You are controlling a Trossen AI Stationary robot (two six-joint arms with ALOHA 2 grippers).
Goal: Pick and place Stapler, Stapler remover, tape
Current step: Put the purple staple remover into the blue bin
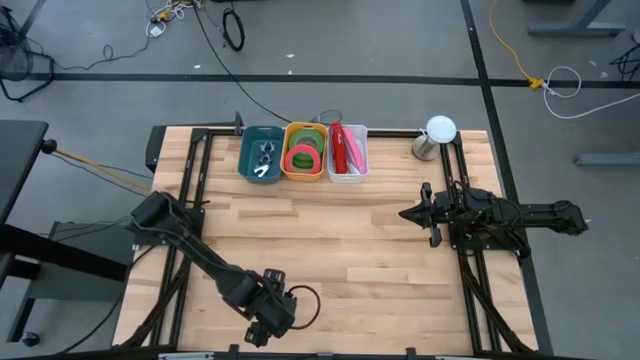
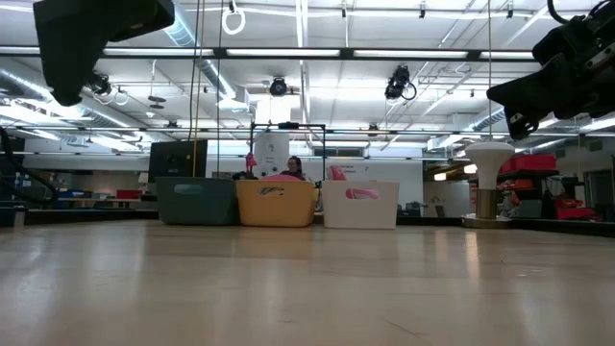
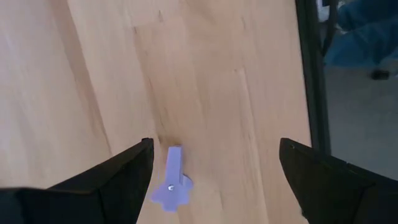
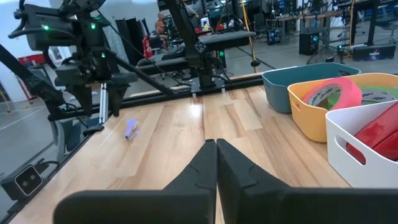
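Note:
Three bins stand along the table's far edge. The teal bin holds the stapler remover. The yellow bin holds the green tape beside a pink roll. The white bin holds the red stapler. My left gripper hovers open near the table's near edge, its fingers on either side of a small lilac piece that lies on the wood, untouched. My right gripper is shut and empty over the table's right part, pointing left.
A white round-topped object on a metal base stands at the far right corner. Black frame rails run along the table's left and right sides. A cable loop hangs by the left wrist. Bare wood lies between arms and bins.

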